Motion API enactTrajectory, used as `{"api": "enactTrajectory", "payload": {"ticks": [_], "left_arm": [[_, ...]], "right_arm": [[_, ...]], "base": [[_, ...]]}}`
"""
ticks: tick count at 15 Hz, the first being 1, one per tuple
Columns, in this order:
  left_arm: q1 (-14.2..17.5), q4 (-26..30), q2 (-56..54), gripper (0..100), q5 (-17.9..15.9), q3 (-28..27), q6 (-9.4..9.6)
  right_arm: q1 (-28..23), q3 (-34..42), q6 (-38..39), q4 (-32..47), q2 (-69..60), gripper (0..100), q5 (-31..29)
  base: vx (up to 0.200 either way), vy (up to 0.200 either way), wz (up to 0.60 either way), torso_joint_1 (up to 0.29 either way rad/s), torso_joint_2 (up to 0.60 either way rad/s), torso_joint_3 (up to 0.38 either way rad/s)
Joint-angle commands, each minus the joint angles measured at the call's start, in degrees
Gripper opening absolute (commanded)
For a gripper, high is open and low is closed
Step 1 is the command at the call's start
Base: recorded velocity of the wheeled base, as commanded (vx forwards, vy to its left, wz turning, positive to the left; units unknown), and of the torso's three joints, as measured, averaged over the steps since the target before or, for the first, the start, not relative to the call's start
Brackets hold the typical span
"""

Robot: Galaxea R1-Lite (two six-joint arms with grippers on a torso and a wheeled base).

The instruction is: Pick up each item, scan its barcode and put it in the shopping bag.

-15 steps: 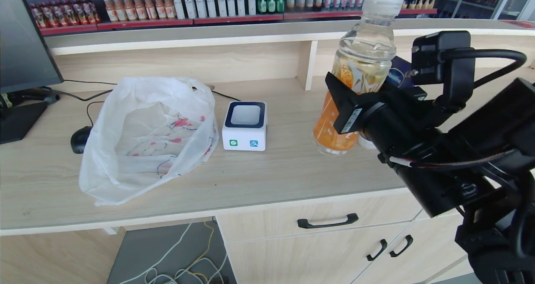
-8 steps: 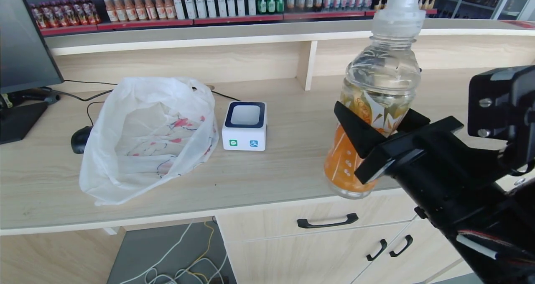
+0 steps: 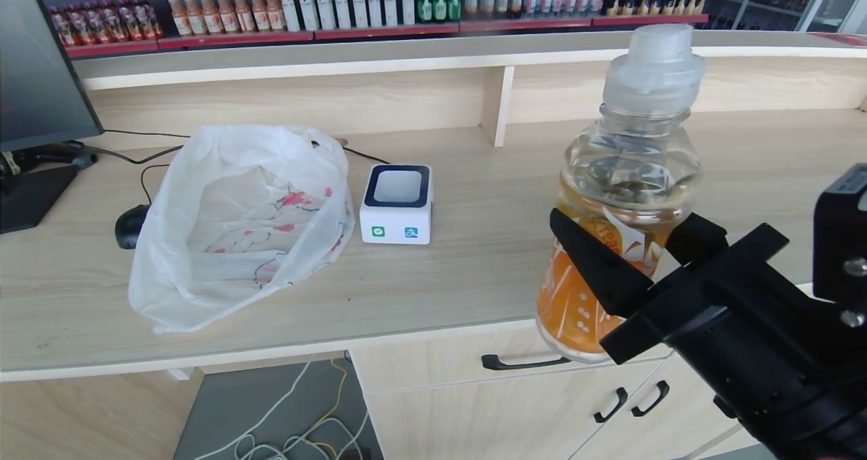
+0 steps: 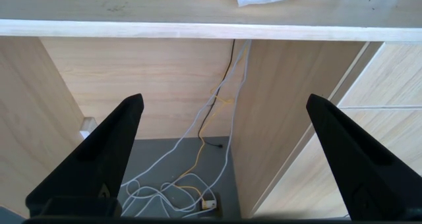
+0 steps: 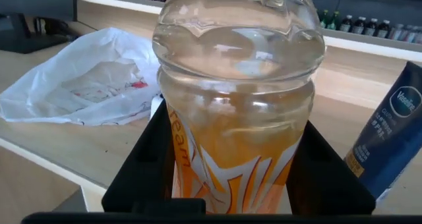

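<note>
The right gripper (image 3: 637, 246), clamped on the clear plastic orange-drink bottle (image 3: 630, 169), has drawn it nearer across the pale wooden counter (image 3: 474, 277). The bottle hangs upright, right of the white cube scanner (image 3: 396, 206). Scanning and the white plastic shopping bag (image 3: 237, 223) likely come next. The left gripper (image 4: 223, 105) is spread empty in front of the counter's edge.

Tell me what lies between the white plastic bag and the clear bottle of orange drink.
Head view: a small white cube scanner stands beside the bag; from there to the bottle, bare wooden counter.
</note>
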Motion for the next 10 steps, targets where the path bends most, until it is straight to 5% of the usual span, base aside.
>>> {"api": "enactTrajectory", "payload": {"ticks": [1,10], "left_arm": [[0.1,0.0,0.0,100,0.0,0.0,0.00],[0.1,0.0,0.0,100,0.0,0.0,0.00]], "right_arm": [[1.4,-0.5,-0.6,0.1,0.1,0,0.0],[10.3,0.4,-9.6,0.1,0.0,0,0.3]], "base": [[0.000,0.000,0.00,0.000,0.00,0.000],[0.000,0.000,0.00,0.000,0.00,0.000]]}}
